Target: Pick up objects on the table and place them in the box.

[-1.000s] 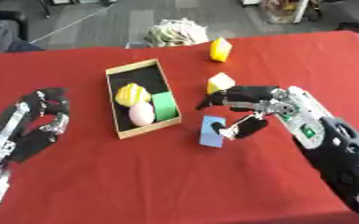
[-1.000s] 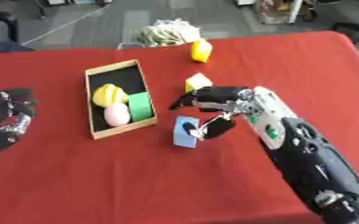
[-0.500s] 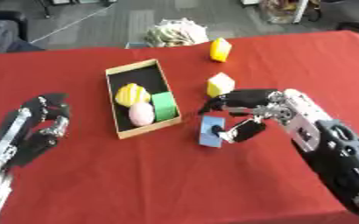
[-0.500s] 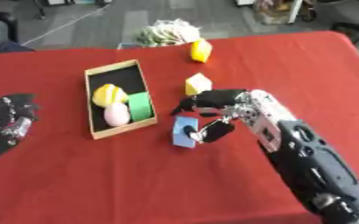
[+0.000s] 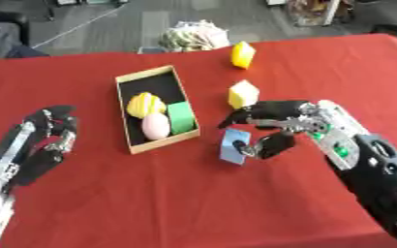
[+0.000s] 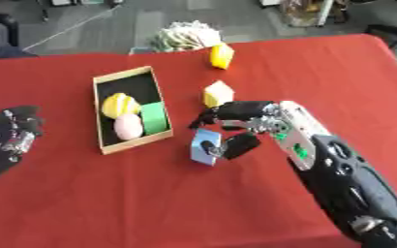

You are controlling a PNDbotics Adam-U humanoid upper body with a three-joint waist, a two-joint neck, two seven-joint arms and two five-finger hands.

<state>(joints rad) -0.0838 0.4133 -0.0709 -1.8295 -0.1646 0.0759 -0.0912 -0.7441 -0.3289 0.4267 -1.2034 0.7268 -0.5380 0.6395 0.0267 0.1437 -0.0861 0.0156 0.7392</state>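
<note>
A blue block stands on the red table just right of the box's near corner. My right hand reaches in from the right, thumb at the block's right face and fingers arched over its top, not closed round it. The open cardboard box holds a yellow striped piece, a pink egg shape and a green block. A yellow block lies just behind the hand. Another yellow block sits farther back. My left hand rests open at the left.
A crumpled pale bundle lies on the floor beyond the table's far edge. Bare red cloth spreads across the front and far right of the table.
My right hand has drawn its fingers closer over the blue block, which has stayed in place. The left hand has stayed still at the left edge.
</note>
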